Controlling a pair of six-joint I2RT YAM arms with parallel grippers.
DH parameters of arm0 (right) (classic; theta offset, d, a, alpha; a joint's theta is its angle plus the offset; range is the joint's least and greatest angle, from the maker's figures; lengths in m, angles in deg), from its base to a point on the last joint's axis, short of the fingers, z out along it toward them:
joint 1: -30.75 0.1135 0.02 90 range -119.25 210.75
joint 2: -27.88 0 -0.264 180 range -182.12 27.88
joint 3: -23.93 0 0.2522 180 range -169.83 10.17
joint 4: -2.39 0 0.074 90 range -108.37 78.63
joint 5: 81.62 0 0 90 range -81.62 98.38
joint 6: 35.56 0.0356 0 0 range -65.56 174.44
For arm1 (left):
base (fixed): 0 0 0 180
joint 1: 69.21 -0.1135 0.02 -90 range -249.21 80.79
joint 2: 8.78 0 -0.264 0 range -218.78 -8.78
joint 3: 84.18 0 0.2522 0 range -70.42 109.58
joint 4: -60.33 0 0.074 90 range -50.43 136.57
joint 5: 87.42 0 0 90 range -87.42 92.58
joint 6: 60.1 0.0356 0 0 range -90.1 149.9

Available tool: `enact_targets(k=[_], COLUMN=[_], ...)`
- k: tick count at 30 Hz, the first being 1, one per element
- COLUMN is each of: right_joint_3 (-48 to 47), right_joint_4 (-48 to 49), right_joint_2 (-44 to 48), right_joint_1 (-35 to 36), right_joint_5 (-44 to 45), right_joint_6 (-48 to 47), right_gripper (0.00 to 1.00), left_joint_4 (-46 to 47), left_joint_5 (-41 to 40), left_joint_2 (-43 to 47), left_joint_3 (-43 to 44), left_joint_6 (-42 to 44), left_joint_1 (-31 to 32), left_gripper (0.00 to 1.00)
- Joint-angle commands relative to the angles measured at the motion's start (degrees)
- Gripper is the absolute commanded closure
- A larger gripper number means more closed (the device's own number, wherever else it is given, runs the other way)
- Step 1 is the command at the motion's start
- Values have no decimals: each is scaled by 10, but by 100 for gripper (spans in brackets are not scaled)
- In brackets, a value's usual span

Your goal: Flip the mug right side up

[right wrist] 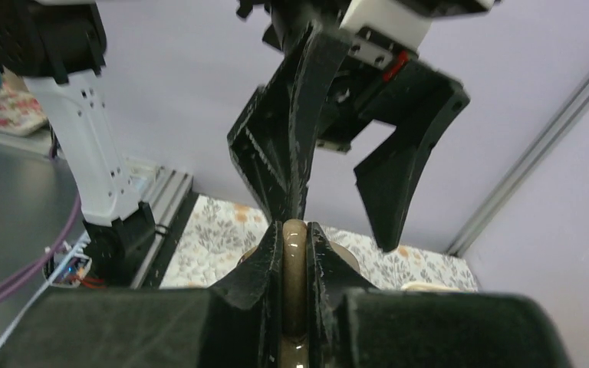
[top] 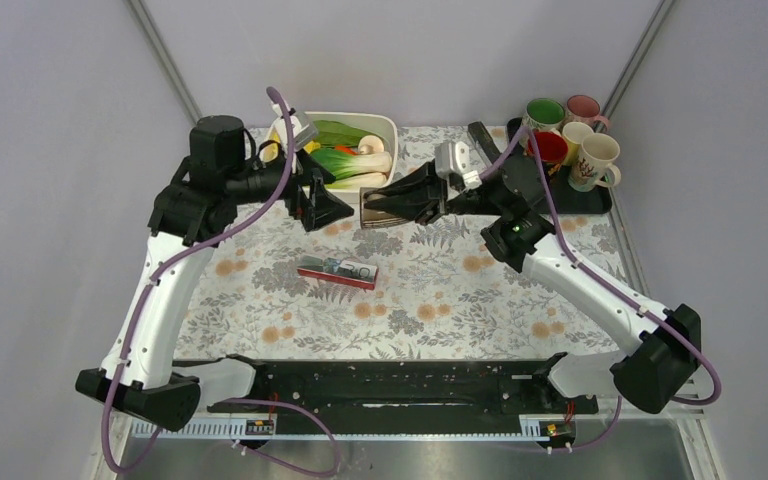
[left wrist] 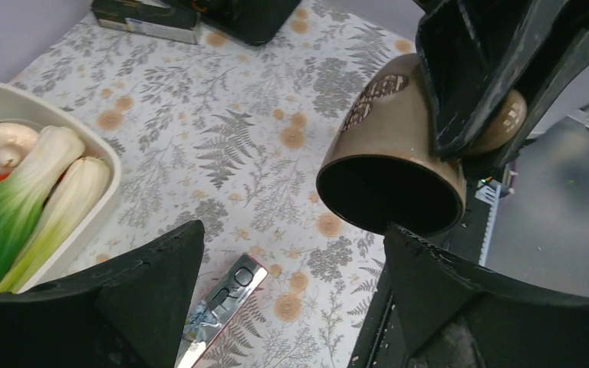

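A brown mug [top: 380, 208] with a dark inside hangs in the air over the back middle of the table, lying on its side with its mouth toward the left arm. My right gripper [top: 418, 196] is shut on the mug's handle [right wrist: 294, 261], which is pinched between its two fingers [right wrist: 264, 264]. In the left wrist view the mug [left wrist: 387, 146] is tilted, mouth down toward the camera. My left gripper [top: 332, 210] is open and empty, just left of the mug's mouth; its jaws [left wrist: 291, 241] stand wide apart and do not touch the mug.
A white bin [top: 392, 127] of vegetables stands at the back, just behind the grippers, and shows in the left wrist view [left wrist: 84, 146]. A red and silver packet [top: 337, 270] lies mid-table. A black tray [top: 585, 203] with several mugs [top: 592, 160] stands at the back right.
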Motion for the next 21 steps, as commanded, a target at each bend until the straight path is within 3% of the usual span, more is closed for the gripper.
enact_targets(k=[1, 6, 13, 17, 21], right_joint_3=[-8, -21, -25, -33, -39], right_joint_4=[167, 187, 205, 205, 254], right_joint_2=[35, 30, 18, 12, -7], right_joint_1=[-2, -2, -3, -2, -2], right_joint_5=[-1, -7, -5, -4, -8], right_joint_6=[123, 148, 161, 162, 205], right_gripper=[100, 100, 100, 100, 100], left_joint_4=[26, 59, 102, 99, 130], left_joint_5=[65, 59, 140, 127, 93], left_joint_2=[6, 4, -12, -10, -26], left_joint_3=[5, -4, 13, 7, -5], left_joint_6=[-28, -51, -130, -127, -157], left_joint_1=[17, 19, 22, 25, 43], left_gripper=[12, 15, 17, 18, 27])
